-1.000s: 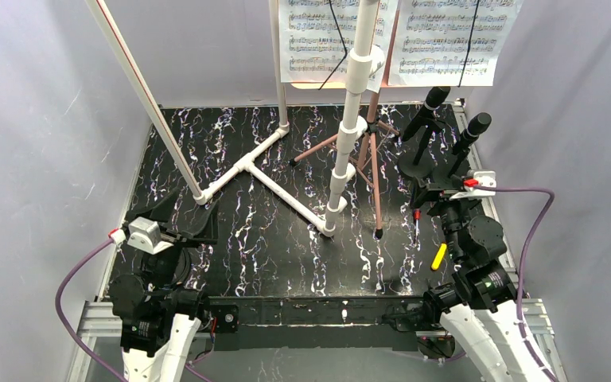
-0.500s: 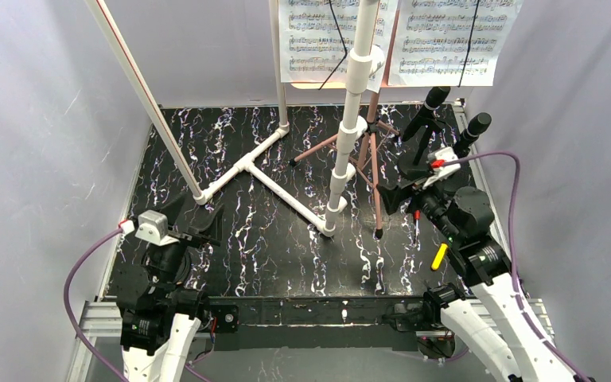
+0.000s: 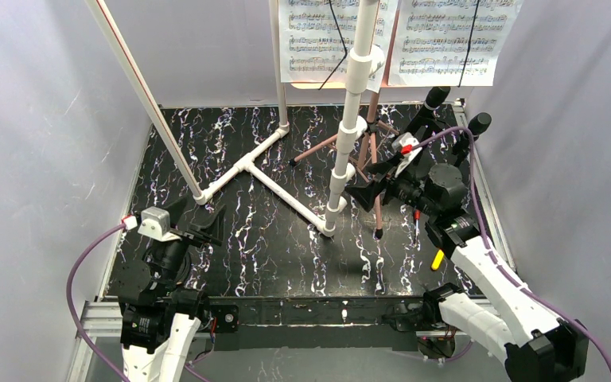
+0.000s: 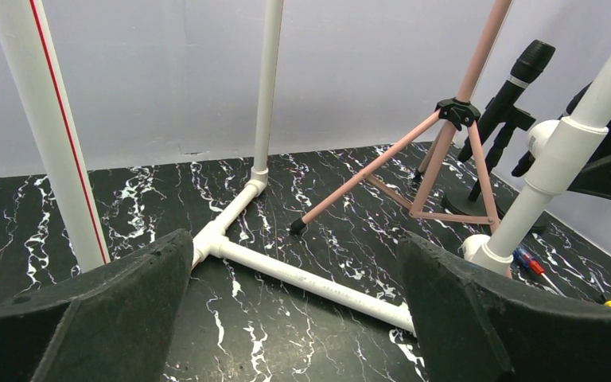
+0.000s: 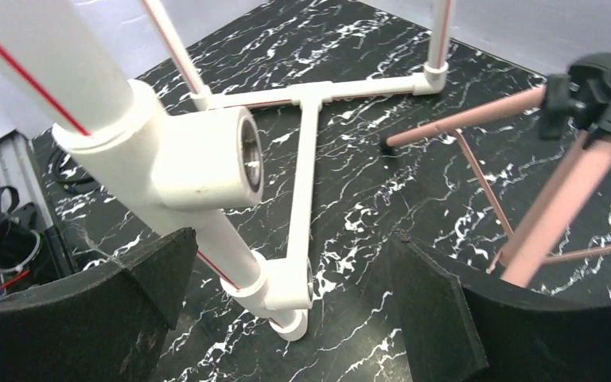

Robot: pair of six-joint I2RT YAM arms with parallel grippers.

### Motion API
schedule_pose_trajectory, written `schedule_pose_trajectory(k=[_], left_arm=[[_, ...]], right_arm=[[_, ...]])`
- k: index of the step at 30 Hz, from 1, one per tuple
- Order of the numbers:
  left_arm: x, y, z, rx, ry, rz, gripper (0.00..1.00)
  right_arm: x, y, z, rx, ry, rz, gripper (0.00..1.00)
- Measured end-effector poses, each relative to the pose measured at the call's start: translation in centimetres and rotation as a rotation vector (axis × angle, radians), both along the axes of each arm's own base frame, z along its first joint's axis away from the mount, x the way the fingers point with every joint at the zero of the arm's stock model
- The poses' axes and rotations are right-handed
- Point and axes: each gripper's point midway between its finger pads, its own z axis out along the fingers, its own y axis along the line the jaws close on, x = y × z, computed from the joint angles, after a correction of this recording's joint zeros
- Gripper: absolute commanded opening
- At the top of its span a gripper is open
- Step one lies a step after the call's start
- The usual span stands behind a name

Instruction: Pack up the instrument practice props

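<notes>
The music stand's pink tripod legs (image 3: 322,147) spread at the back middle of the table, and two white sheet-music pages (image 3: 318,40) hang on it at the top. Two black microphones (image 3: 433,99) on round bases stand at the back right. My right gripper (image 3: 368,183) hangs open just left of the tripod's near leg; in the right wrist view the pink leg (image 5: 557,215) lies outside its right finger, with the gripper (image 5: 294,302) holding nothing. My left gripper (image 3: 200,219) stands open and empty at the front left, its jaws (image 4: 294,310) facing the tripod (image 4: 445,151) and a microphone (image 4: 517,79).
A white plastic pipe frame (image 3: 274,171) crosses the black marbled table (image 3: 207,151), with uprights beside the tripod and one (image 5: 207,167) right in front of my right gripper. A red-handled screwdriver (image 3: 418,216) and a yellow one (image 3: 438,259) lie at the right. Grey curtain walls close in all round.
My right arm has swung left from beside the microphone bases to the tripod's near leg. The left gripper has shifted slightly and stays open.
</notes>
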Motion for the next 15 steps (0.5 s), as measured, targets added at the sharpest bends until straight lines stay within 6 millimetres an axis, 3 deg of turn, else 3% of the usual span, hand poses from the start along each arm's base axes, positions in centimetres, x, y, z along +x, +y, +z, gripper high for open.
schedule_pose_trajectory(k=[10,15], left_arm=[[0.9,-0.2,-0.8,0.004,0.046,-0.001,0.98],[1.6,-0.3,-1.4,0.010,0.082,-0.001,0.98]], right_arm=[[-3.2,4.1,0.7,0.026,-0.028,0.194,0.99],[-3.2,4.9,1.0,0.027,-0.031,0.209,0.99]])
